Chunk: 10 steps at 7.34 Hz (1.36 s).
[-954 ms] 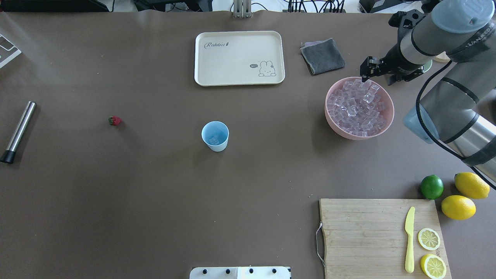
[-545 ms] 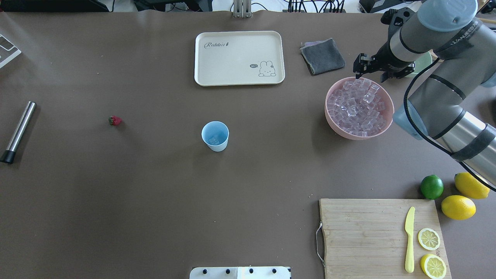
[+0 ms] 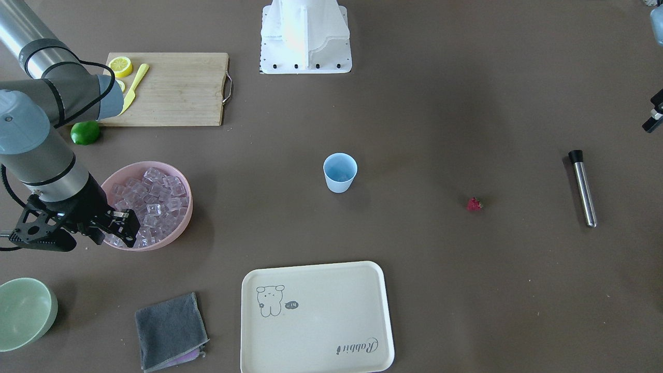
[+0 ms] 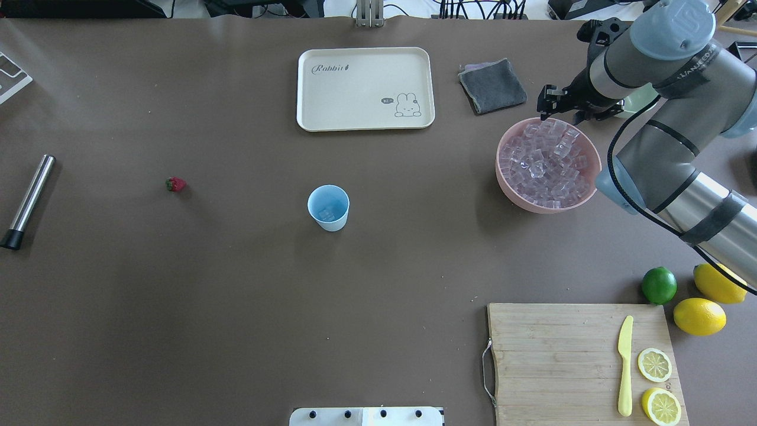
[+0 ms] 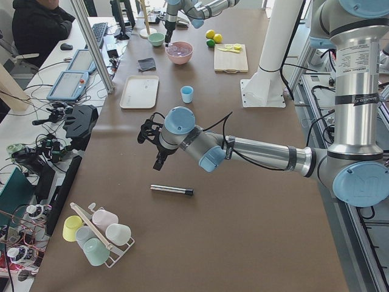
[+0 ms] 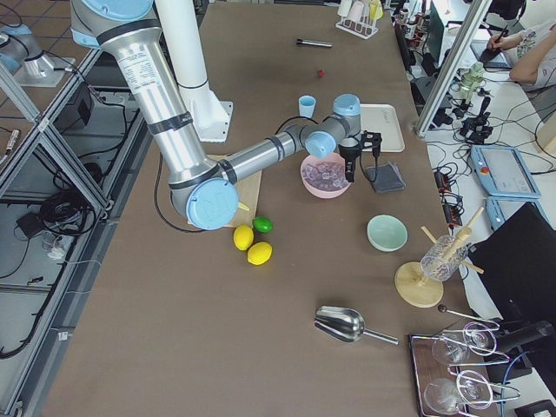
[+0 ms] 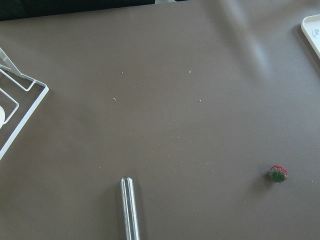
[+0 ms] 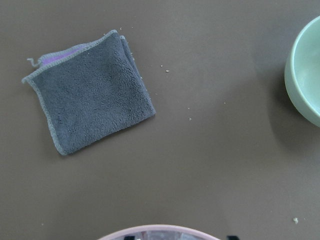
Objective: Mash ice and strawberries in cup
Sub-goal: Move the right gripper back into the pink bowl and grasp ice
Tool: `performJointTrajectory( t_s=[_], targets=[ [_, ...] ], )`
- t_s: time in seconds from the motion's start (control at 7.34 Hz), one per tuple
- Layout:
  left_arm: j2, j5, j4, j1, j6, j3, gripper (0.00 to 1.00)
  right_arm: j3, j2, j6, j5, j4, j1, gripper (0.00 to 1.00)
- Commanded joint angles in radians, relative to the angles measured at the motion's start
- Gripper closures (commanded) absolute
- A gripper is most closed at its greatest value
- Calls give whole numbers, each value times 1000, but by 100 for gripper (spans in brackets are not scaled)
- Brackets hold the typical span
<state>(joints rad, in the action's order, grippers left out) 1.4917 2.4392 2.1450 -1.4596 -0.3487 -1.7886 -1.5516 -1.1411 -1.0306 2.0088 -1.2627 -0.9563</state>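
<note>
The light blue cup (image 4: 328, 207) stands upright mid-table, with a few pale ice pieces in its bottom. The ice (image 4: 547, 163) is heaped in a pink bowl (image 4: 508, 192) at the right. The strawberry (image 4: 175, 184) lies alone on the table to the left and also shows in the left wrist view (image 7: 278, 173). My right gripper (image 4: 547, 105) hovers over the bowl's far rim; in the right wrist view its tips stand apart at the bottom edge, with nothing seen between them. My left gripper (image 5: 159, 163) hangs above the table near the steel muddler (image 4: 29, 198); it is open.
A cream tray (image 4: 365, 89) lies at the far middle and a grey cloth (image 4: 492, 86) beside it. A pale green bowl (image 3: 23, 311) stands beyond the pink bowl. A cutting board (image 4: 550, 355) with knife and lemon slices, a lime (image 4: 659, 285) and two lemons are near right.
My right gripper has come a little lower over the bowl's far rim and a little to the left. The cup, strawberry and muddler have not moved.
</note>
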Motion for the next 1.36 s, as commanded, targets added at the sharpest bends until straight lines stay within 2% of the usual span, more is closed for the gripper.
performJointTrajectory(
  t_s=[0.0, 0.41, 0.82, 1.23],
  targets=[
    [8, -2, 0, 4, 2, 3, 2, -4, -3, -5, -2, 6, 2, 32],
    [19, -2, 1, 4, 2, 14, 2, -7, -12, -22, -16, 11, 13, 32],
    [16, -2, 3, 4, 4, 14, 2, -18, -13, -49, -16, 11, 21, 40],
    [16, -2, 3, 5, 4, 14, 2, -13, -13, -48, -31, 13, 33, 40]
  ],
)
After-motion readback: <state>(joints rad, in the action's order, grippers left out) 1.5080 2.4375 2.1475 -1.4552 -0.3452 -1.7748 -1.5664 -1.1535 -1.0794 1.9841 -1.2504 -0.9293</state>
